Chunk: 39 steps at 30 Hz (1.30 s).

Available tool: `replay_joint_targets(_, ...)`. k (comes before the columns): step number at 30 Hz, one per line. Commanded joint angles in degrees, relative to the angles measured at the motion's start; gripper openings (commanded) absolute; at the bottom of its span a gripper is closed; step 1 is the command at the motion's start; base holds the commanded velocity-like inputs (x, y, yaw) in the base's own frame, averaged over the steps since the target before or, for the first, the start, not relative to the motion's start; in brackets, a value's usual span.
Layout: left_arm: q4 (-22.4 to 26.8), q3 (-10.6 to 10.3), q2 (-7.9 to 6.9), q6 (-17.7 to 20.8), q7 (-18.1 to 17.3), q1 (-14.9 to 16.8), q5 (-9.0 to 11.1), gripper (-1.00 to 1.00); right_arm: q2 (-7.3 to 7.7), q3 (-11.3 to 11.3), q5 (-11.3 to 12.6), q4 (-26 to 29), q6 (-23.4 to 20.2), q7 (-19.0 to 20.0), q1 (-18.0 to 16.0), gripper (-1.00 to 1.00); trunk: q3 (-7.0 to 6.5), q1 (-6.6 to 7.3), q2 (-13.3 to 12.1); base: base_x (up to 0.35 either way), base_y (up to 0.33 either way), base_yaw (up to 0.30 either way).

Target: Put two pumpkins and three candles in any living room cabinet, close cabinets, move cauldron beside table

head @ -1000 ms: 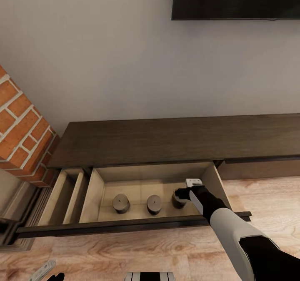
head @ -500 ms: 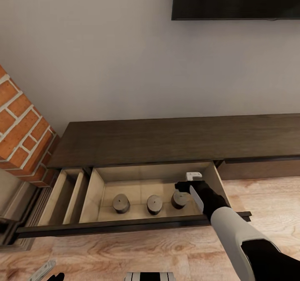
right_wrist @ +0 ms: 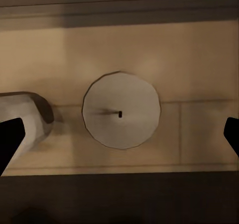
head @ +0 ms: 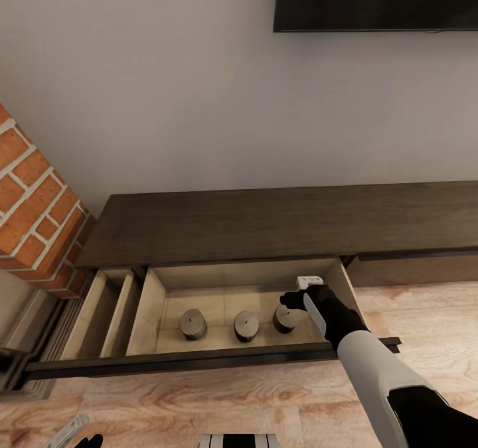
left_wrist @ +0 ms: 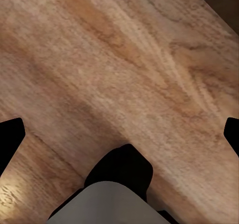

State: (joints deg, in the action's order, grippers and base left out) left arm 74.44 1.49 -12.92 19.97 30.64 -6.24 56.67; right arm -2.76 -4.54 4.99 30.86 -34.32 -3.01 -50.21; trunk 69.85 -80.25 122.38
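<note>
I see the cabinet (head: 279, 225) with its wide drawer (head: 154, 302) pulled out, and three candles standing in a row on the pale drawer floor: the left candle (head: 192, 324), the middle candle (head: 245, 326) and the right candle (head: 285, 318). My right gripper (head: 300, 297) hangs just above the right candle; its jaws are spread wide and hold nothing. In the right wrist view this candle (right_wrist: 121, 110) stands free between the fingertips. My left gripper (left_wrist: 119, 134) points at the wooden floor (left_wrist: 124, 64), jaws apart and empty.
</note>
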Motion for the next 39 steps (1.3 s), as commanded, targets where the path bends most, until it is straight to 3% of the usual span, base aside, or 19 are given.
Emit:
replay_joint_targets(1, 0.00, 0.00, 0.00, -0.01, 0.01, 0.00, 0.01, 1.00, 0.14, 0.00, 0.00, 0.08, 0.00, 0.06, 0.03, 1.00, 0.00, 0.00, 0.00, 0.000, 0.000, 0.000)
replay_joint_targets(10, 0.04, 0.07, 0.01, 0.03, 0.14, 0.00, -0.09, 1.00, 1.95, -0.06, 0.15, 4.94, -1.41, 0.20, 2.69, 1.00, 0.00, 0.00, 0.00, 0.000, 0.000, 0.000)
replay_joint_targets(17, 0.11, 0.44, -0.05, 0.26, 0.25, 0.07, 0.44, 1.00, 3.21, 0.02, 0.22, 15.27, -13.17, 0.20, 6.19, 1.00, 0.00, 0.00, 0.00, 0.000, 0.000, 0.000)
replay_joint_targets(25, 0.04, 0.52, -0.08, 0.48, 0.25, 0.49, 0.54, 1.00, 3.96, 0.05, 0.34, 24.58, -17.69, 0.20, 9.33, 1.00, -1.44, 1.76, -3.21, 0.000, 0.000, 0.000)
replay_joint_targets(30, -1.36, 0.50, 0.03, 0.59, 0.17, 1.78, 0.57, 1.00, 4.12, 0.10, 0.37, 40.08, -20.11, 0.23, 15.90, 1.00, -2.33, 2.86, -5.21, 0.000, 0.000, 0.000)
replay_joint_targets(31, -2.58, 0.43, 0.05, 0.62, 0.15, 2.69, 0.59, 1.00, 4.13, 0.11, 0.37, 46.28, -20.61, 0.25, 18.80, 1.00, -2.51, 3.07, -5.62, 0.000, 0.000, 0.000)
replay_joint_targets(33, -4.51, 0.32, 0.09, 0.65, 0.09, 3.95, 0.61, 1.00, 4.16, 0.23, 0.42, 51.87, -20.91, 0.28, 21.74, 1.00, -2.87, 3.51, -6.42, 0.000, 0.000, 0.000)
replay_joint_targets(34, -8.06, 0.17, 0.39, 0.70, -0.14, 6.51, 0.62, 1.00, 4.19, 1.06, 0.48, 56.70, -21.15, 0.46, 25.26, 1.00, -3.05, 3.73, -6.82, 0.000, 0.000, 0.000)
replay_joint_targets(39, -15.82, 0.00, 1.56, 1.08, -1.82, 13.08, 0.40, 1.00, 4.30, 2.52, 0.53, 60.42, -21.33, 2.52, 28.07, 1.00, -3.95, 4.83, -8.82, 0.000, 0.000, 0.000)
